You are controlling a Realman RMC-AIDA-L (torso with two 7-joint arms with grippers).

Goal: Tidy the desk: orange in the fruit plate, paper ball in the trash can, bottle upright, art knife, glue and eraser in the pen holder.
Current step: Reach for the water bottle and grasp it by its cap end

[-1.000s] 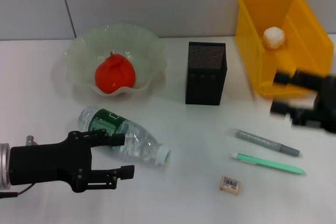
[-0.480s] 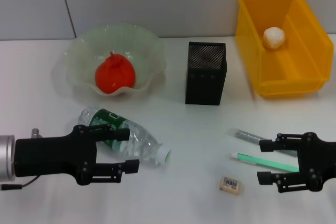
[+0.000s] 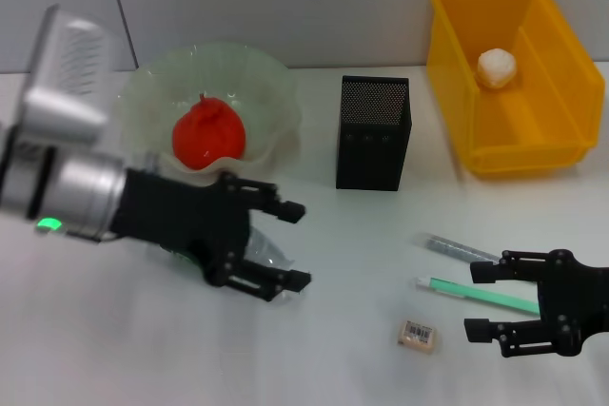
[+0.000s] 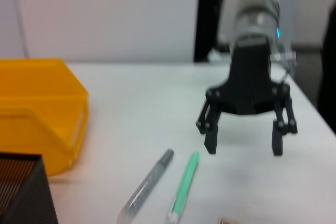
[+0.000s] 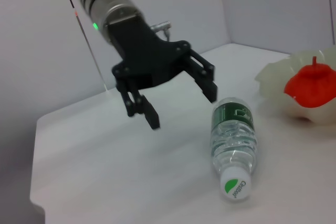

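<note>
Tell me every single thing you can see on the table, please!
orange: one, red-orange, inside the fruit plate.
fruit plate: one, pale green, wavy rim, back left.
paper ball: one, white, inside the trash can.
trash can: one, yellow, back right.
pen holder: one, black mesh, middle back.
bottle: one, clear with green label, lying on its side under the left gripper.
grey pen-like stick: one, front right.
green pen-like stick: one, beside the grey one.
eraser: one, beige, front.
table: one, white.
left gripper: black, open, above the bottle.
right gripper: black, open, near the sticks.
</note>
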